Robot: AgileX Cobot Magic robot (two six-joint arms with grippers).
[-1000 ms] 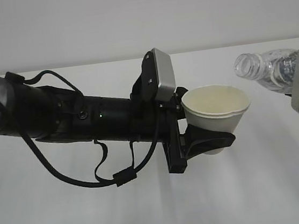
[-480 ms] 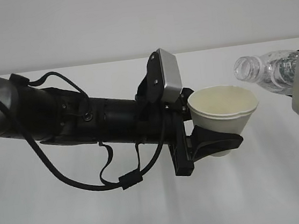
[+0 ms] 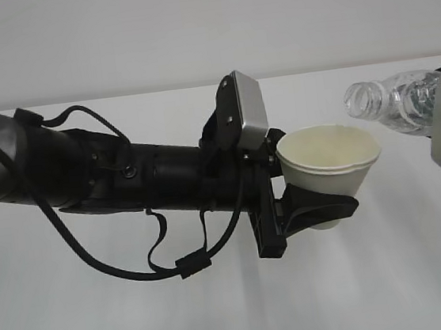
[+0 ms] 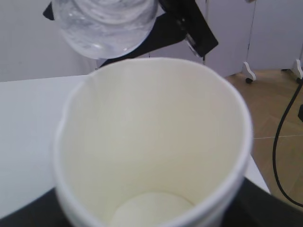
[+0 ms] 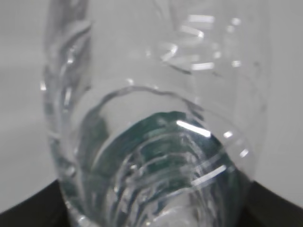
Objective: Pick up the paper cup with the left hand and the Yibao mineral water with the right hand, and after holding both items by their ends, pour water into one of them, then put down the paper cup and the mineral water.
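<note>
Exterior view shows, above the white bench (image 3: 79,324), the left end effector (image 3: 314,202) clamped around the upright paper cup (image 3: 330,162) right of frame centre, while at upper right the right end effector grips the Yibao mineral water (image 3: 393,104), lying near-horizontal with mouth pointing left toward the cup; the left wrist view alone reveals the cup's dry cream bottom.

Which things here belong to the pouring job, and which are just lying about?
Job:
- paper cup, held in the left gripper, mouth up
- Yibao mineral water, uncapped, tipped toward the cup, in the right gripper at the frame's right edge

Lying about:
- nothing on the white table
- floor cable beyond it
</note>
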